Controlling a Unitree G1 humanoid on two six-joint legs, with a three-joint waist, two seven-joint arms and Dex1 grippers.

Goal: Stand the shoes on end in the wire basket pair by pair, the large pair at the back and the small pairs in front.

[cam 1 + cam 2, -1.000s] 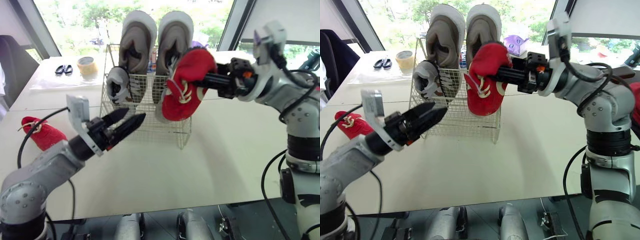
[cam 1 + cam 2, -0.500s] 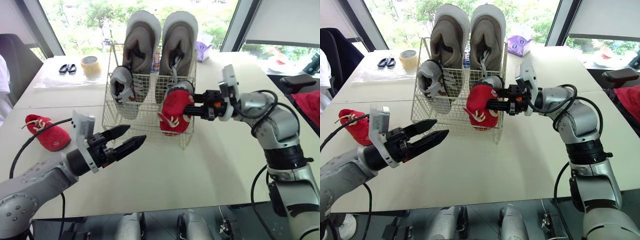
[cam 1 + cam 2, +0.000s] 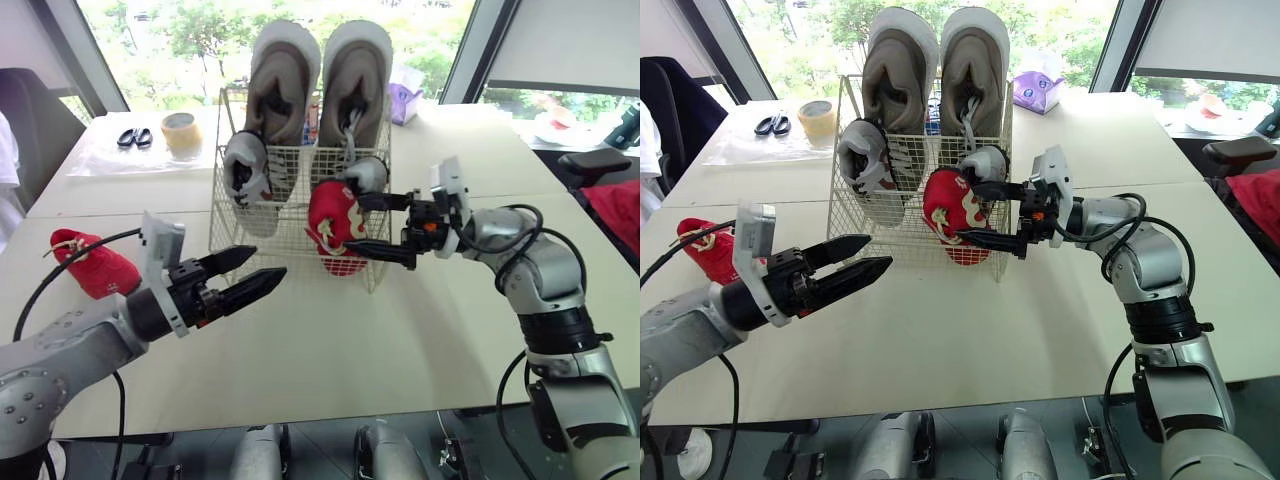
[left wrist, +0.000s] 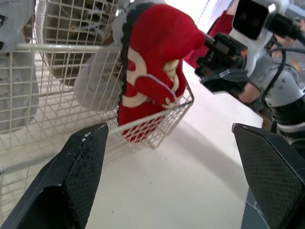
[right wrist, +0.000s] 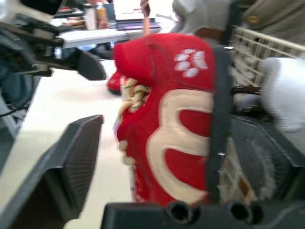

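The wire basket (image 3: 288, 222) stands mid-table. Two large grey-brown shoes (image 3: 285, 80) stand on end at its back. A small grey-white shoe (image 3: 244, 170) stands front left, and another small grey shoe (image 3: 366, 173) shows at the right. A small red shoe (image 3: 333, 222) stands on end in the front right corner, also seen up close (image 5: 176, 119). My right gripper (image 3: 354, 222) is open, one finger on each side of that shoe. The other red shoe (image 3: 95, 270) lies on the table at far left. Open and holding nothing, my left gripper (image 3: 268, 265) hovers in front of the basket.
Scissors (image 3: 131, 137) and a tape roll (image 3: 180, 130) lie at the back left. A purple tissue box (image 3: 404, 80) sits behind the basket to the right. A dark chair (image 3: 25, 120) stands beyond the table's left edge.
My right gripper brought the red shoe down into the basket's front right corner and opened its jaws. The left gripper has stayed roughly in place. The camera has shifted.
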